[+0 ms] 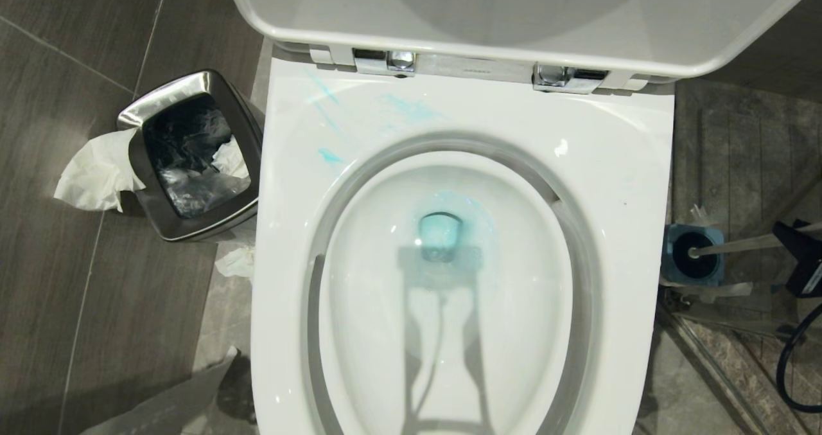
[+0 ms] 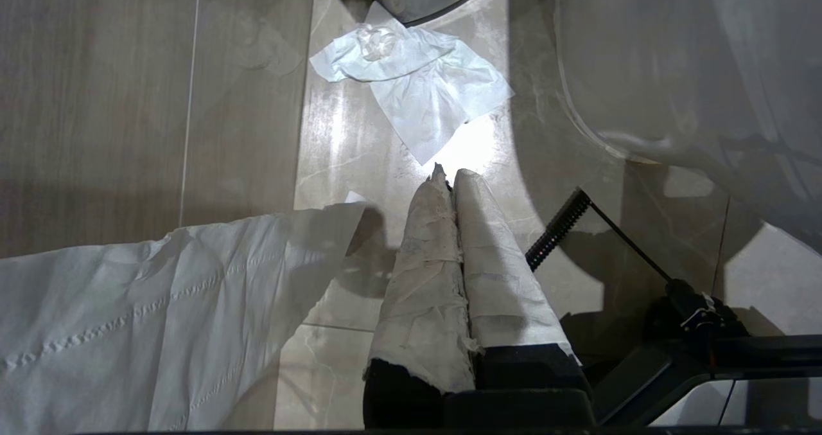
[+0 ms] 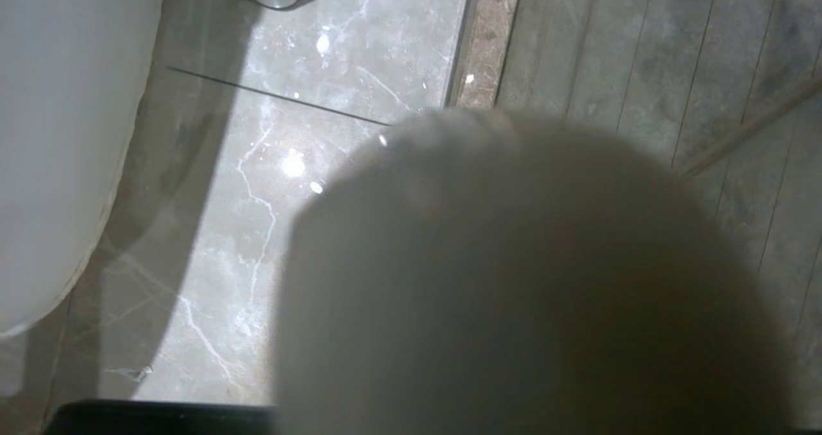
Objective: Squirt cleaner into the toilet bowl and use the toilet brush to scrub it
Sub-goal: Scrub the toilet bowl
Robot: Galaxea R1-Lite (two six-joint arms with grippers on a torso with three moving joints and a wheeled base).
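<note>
My right gripper (image 1: 796, 255) sits at the toilet brush (image 1: 725, 248) handle, head still in its holder (image 1: 674, 242); can't tell if it's gripping.

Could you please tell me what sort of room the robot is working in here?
Most likely a bathroom: a white toilet bowl with its lid up, a steel waste bin beside it, and a toilet brush in its holder.

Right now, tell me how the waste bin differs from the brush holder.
The waste bin is shiny steel; the brush holder is blue-grey. The bin stands on the toilet's left side and the holder on its right. The bin looks larger and holds a dark liner and crumpled paper; the holder holds the toilet brush, its handle leaning out. Both are squarish, open-topped and stand on the floor.
</note>
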